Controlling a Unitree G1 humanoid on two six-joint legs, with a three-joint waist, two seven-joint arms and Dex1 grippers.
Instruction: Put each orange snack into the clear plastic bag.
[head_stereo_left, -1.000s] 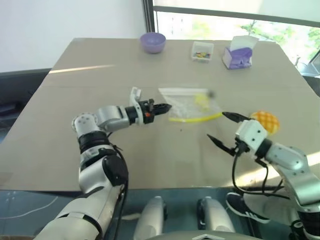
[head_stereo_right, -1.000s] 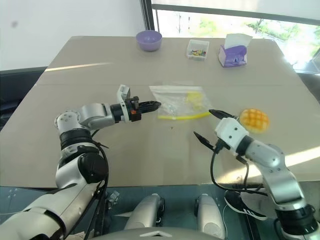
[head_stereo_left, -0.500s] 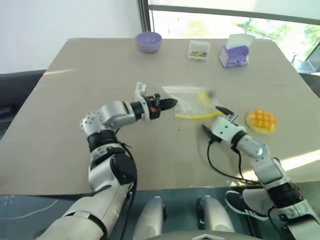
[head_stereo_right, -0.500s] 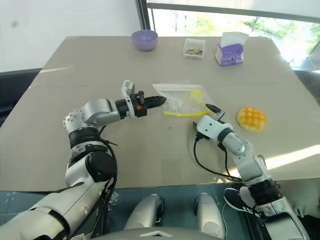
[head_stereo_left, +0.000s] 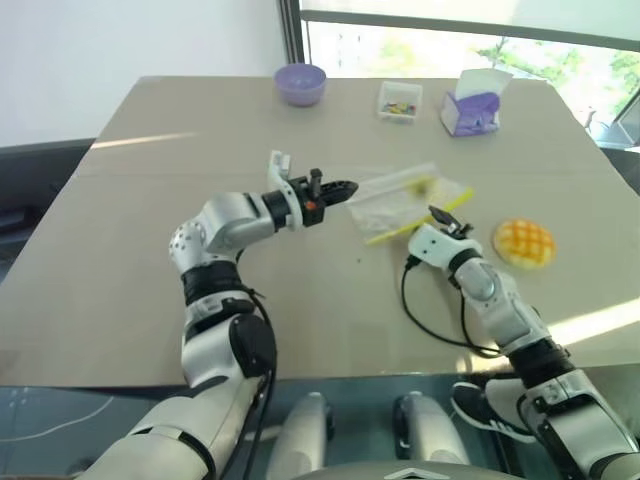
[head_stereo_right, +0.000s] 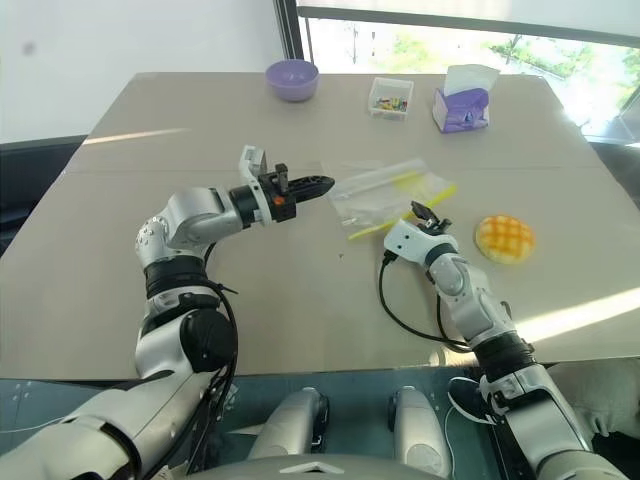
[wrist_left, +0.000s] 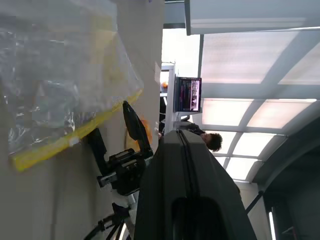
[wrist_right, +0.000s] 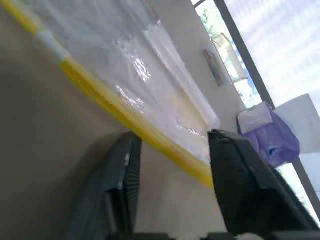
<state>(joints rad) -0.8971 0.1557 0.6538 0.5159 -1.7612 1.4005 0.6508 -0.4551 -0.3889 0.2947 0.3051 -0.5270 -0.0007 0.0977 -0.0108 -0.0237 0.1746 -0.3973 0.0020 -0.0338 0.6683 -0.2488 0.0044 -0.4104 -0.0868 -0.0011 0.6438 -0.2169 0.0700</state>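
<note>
The bag (head_stereo_left: 405, 194) is seen near the middle of the surface (head_stereo_left: 130, 260), its corner at 9 o'clock close to the left end effector (head_stereo_left: 343, 187), whose fingers are closed on nothing above the surface. The yellow seal strip (head_stereo_left: 418, 218) runs along the bag's edge at 5 o'clock. The right end effector (head_stereo_left: 447, 216) is placed at that edge, low over the surface; in the right wrist view its two fingers (wrist_right: 240, 185) are seen partly apart with the strip lying between them, and whether the strip is gripped cannot be told. The snack (head_stereo_left: 523, 242) lies on the surface at 3 o'clock from the bag, just beside the right end effector and apart from it, outside the bag. At the far edge of the surface, toward 12 o'clock, a purple bowl (head_stereo_left: 301, 83), a small clear box (head_stereo_left: 401, 100) and a purple tissue box (head_stereo_left: 476, 106) are lined up.
</note>
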